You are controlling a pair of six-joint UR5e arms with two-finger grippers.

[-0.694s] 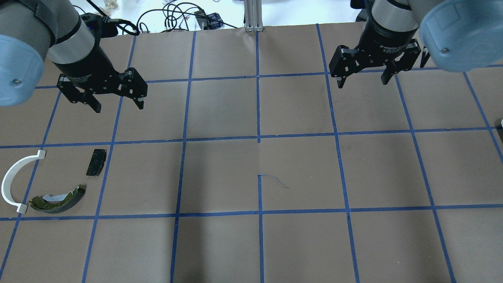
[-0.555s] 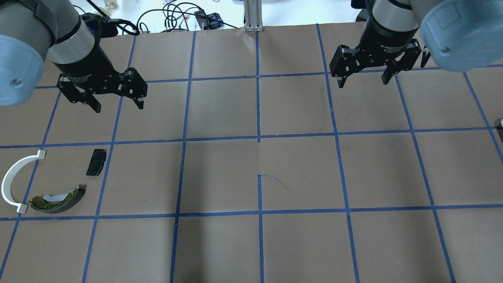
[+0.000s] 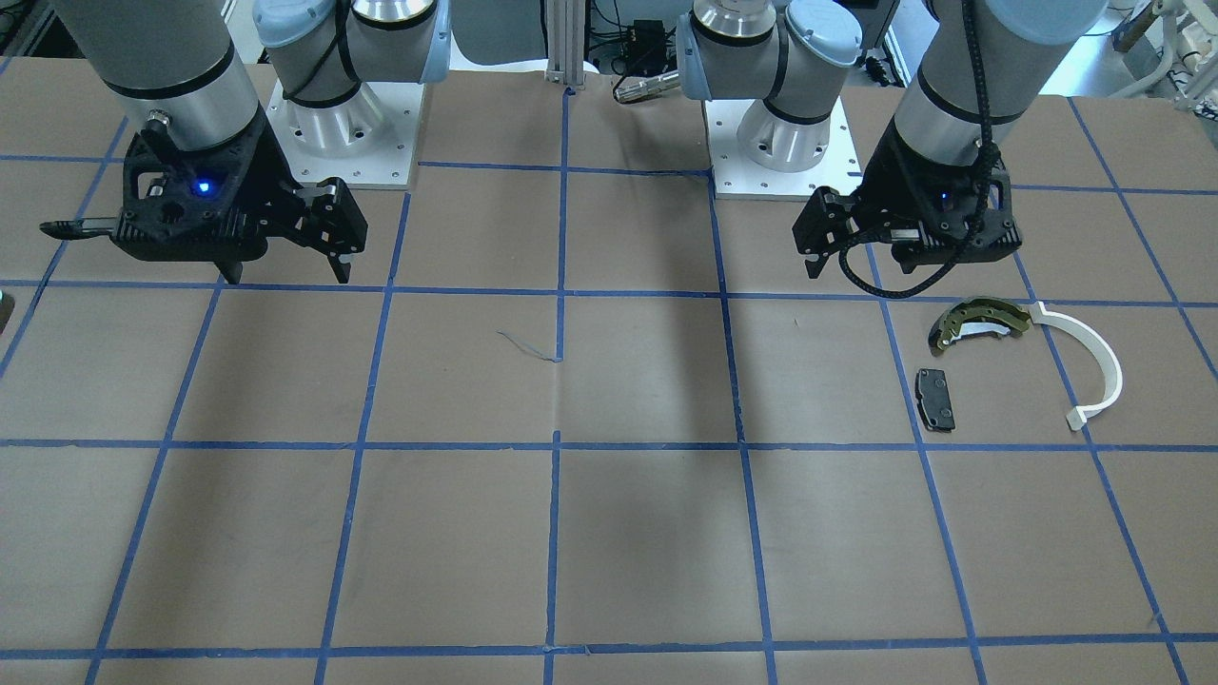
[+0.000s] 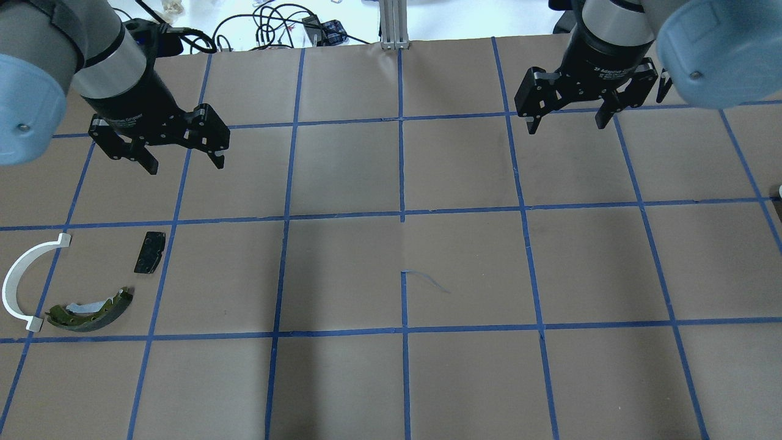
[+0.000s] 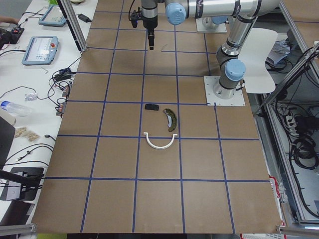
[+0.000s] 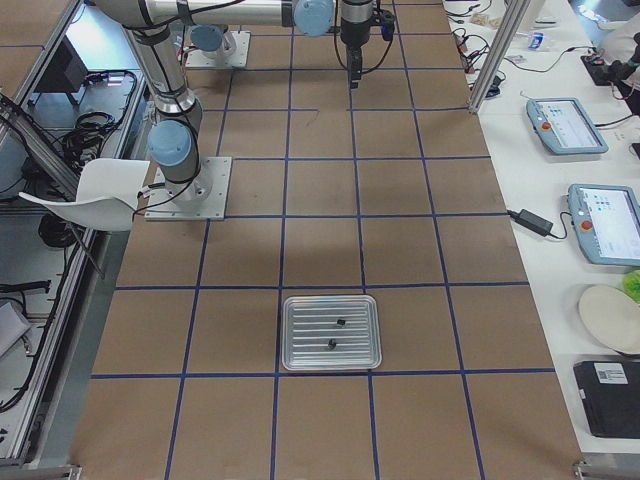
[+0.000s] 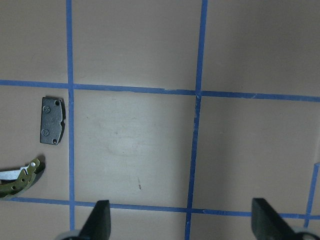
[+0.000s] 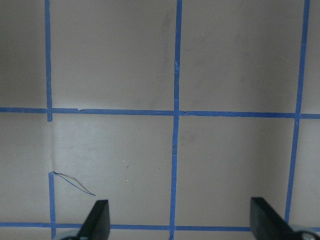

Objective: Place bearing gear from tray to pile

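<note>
The pile lies on the table's left side: an olive-and-black brake shoe (image 4: 91,310), a white plastic arc (image 4: 24,278) and a small black pad (image 4: 149,252). My left gripper (image 4: 183,165) is open and empty, raised above the table to the right of the pad. My right gripper (image 4: 567,127) is open and empty over the far right squares. A ribbed metal tray (image 6: 290,335) shows only in the exterior right view, near that table end. Two small dark parts (image 6: 340,322) lie in it, too small to tell which is the bearing gear.
Brown paper with a blue tape grid (image 4: 402,214) covers the table. Cables (image 4: 275,24) lie beyond the far edge. Tablets (image 6: 565,125) and a plate (image 6: 610,315) sit on the side bench. The arm bases (image 3: 780,143) stand at the robot's edge.
My right gripper has not moved, still open. My left gripper and the pile have not moved.
</note>
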